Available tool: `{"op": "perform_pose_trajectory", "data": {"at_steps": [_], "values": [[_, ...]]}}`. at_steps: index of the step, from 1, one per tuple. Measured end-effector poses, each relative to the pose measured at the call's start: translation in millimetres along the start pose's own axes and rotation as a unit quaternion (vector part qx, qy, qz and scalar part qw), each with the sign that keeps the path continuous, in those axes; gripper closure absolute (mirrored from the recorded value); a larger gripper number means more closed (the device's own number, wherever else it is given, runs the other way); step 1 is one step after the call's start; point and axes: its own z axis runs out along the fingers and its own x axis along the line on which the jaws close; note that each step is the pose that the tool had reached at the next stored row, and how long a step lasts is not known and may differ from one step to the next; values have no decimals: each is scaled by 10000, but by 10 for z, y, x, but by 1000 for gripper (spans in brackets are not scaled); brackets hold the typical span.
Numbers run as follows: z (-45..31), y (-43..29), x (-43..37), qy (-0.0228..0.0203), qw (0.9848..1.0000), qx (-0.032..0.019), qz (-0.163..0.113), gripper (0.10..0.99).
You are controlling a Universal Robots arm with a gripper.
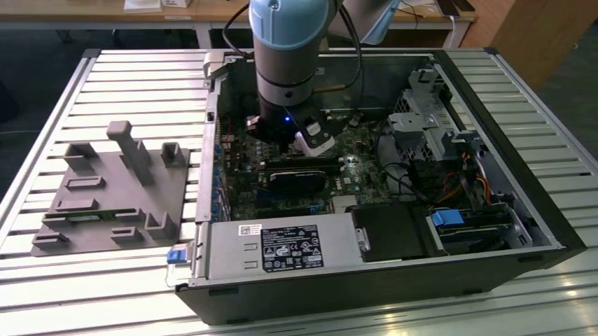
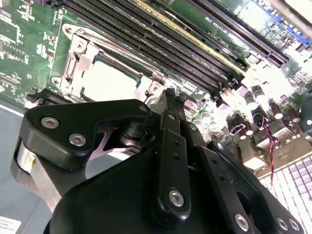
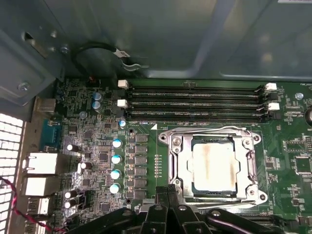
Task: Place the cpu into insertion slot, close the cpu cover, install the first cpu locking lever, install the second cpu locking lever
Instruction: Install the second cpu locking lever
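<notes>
In the exterior view, the grey and light-blue robot arm (image 1: pixel 285 63) is reaching down into the open black computer case (image 1: pixel 551 231), which is lying on a slatted metal table (image 1: pixel 56 98). Its black gripper (image 1: pixel 301 155) is hovering over the green circuit board (image 1: pixel 360 175), near the middle of the case.

In the first wrist view, the small square chip with a dull silvery-grey metal top, the cpu (image 3: pixel 213 165), is sitting inside the square metal-rimmed insertion slot (image 3: pixel 178 187) on the board. The thin silvery metal frame plate, the cpu cover (image 3: pixel 214 137), is lying flat around the chip, its cut-out centre showing the chip's top. The gripper's black fingertips (image 3: pixel 168 195) are pressing together just beside the slot's near edge, holding nothing.

In the second wrist view, the closed fingers (image 2: pixel 170 105) are pointing at the socket's edge, with the long black memory slots (image 2: pixel 161 41) running beyond it.

A grey plastic fixture (image 1: pixel 117 192) is resting on the table beside the case.
</notes>
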Motion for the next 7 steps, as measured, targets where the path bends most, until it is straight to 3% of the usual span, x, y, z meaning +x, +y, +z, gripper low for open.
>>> {"op": "perform_pose_trajectory", "data": {"at_steps": [7], "values": [[-40,10,-1,-2,10000,1,7,980]]}}
